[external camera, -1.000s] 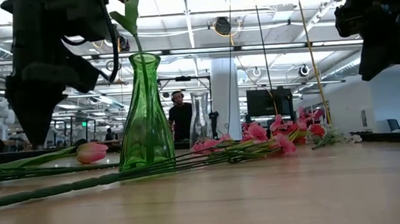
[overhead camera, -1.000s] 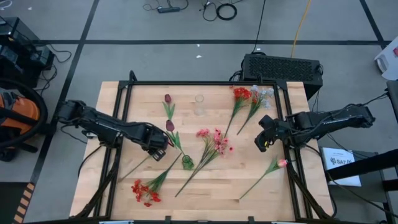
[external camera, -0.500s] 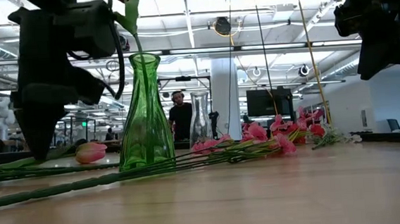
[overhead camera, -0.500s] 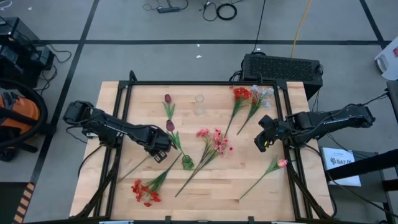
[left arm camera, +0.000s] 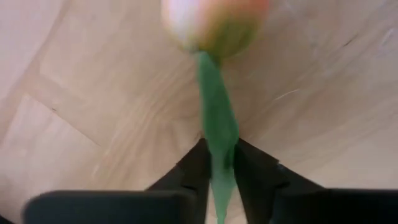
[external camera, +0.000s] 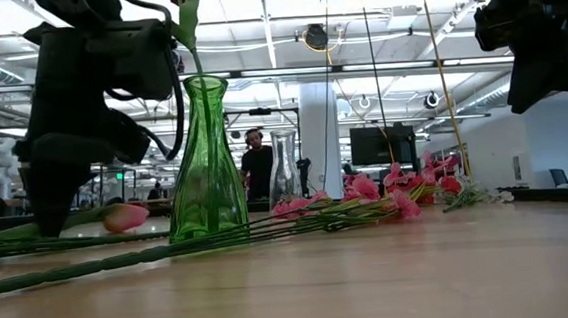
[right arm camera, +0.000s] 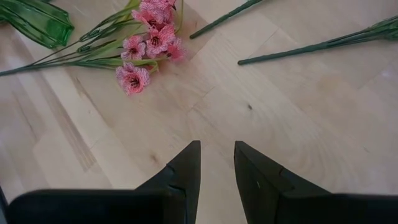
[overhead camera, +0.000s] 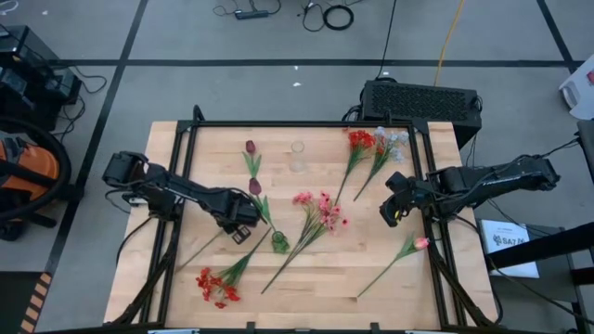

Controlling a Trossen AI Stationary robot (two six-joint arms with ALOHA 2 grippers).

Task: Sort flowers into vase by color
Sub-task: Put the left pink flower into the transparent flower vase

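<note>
Two end effectors are what I see over my wooden desk (overhead camera: pixel 436 278), which is pale, smooth and made of glued planks, with a dark metal frame along its edges.

Many flowers lie flat on the wood. They look like plastic, with long thin green stems. A red bunch (overhead camera: pixel 215 286) lies near the front left corner, and a pink spray (overhead camera: pixel 320 210) lies in the middle. Another red bunch (overhead camera: pixel 360 140) and a pale whitish spray (overhead camera: pixel 394 141) lie at the far side. A pink tulip (overhead camera: pixel 421 243) lies near the right edge. A dark maroon tulip (overhead camera: pixel 250 147) lies at the far side too.

A tall green glass vase (external camera: pixel 204 160) stands up near the middle, with a narrow neck. It already holds a stem with a dark flower (overhead camera: pixel 253 186). A small clear glass vase (external camera: pixel 284 169) stands behind it.

I have bare wood at the front right and between the middle flowers and the right arm.

My left end effector (left arm camera: pixel 217 163) hangs low just left of the green vase. Its two dark fingers (left arm camera: pixel 196 168) are pinched on the green stem of a pinkish tulip (left arm camera: pixel 214 22).

My right end effector (right arm camera: pixel 217 163) waits above the right side of the desk. Its fingers are a little apart and hold nothing.
</note>
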